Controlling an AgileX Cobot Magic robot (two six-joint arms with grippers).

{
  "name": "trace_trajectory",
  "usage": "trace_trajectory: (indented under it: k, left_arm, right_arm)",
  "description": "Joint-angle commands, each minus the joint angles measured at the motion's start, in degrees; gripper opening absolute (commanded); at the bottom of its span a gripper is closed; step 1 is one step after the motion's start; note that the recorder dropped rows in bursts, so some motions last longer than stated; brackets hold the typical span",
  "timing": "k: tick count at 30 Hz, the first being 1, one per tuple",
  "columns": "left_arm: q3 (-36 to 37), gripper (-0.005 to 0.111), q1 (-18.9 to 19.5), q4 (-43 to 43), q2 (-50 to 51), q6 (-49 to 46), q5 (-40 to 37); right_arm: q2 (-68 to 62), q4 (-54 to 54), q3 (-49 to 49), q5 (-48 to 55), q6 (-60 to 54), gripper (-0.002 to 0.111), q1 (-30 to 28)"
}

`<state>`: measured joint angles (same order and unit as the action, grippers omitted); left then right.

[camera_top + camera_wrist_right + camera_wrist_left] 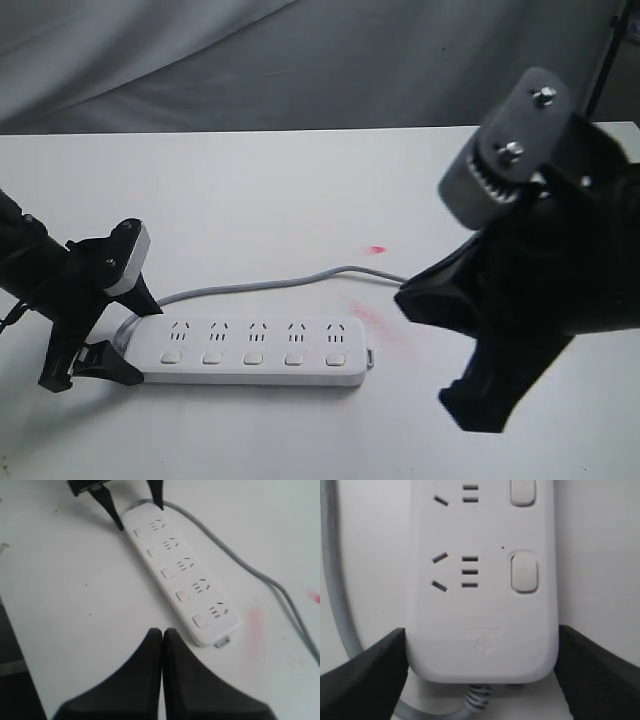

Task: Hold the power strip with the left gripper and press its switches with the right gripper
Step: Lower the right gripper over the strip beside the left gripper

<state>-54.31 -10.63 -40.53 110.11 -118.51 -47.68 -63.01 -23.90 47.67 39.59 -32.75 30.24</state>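
Left end effector: mine, jaws wide, clamped across narrow sides of power strip at end where cord exits. Strip flat on worktop. Judging it light, rigid, slick plastic; would skate under push, so side clamp suits. Row of switches below sockets. Right end effector: pinched closed, empty, off strip's free end, not touching.

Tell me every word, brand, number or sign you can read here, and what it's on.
No text can be read clearly in any view.
Power strip: faint raised lettering near its cord end, too blurred to read.
Red smudges on the table: stains, not writing.
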Motion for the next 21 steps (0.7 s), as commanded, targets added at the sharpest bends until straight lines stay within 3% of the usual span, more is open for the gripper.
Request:
trace_trajectory:
  k: [1, 10, 21]
  left_arm:
    - [0.3, 0.067, -0.27, -0.42, 0.02, -0.3, -0.44]
    - [0.3, 0.067, -0.27, -0.42, 0.02, -0.41, -0.44]
    - [0.3, 0.067, -0.27, -0.42, 0.02, -0.31, -0.44]
  right_arm:
    - [-7.16, -10.62, 2.4, -2.69, -12.01, 0.0, 0.65]
    - [-23.74, -29.67, 11.9, -2.58, -35.35, 0.0, 0.65]
    - [-41.74, -36.58, 22.47, -6.21, -48.91, 0.0, 5.88]
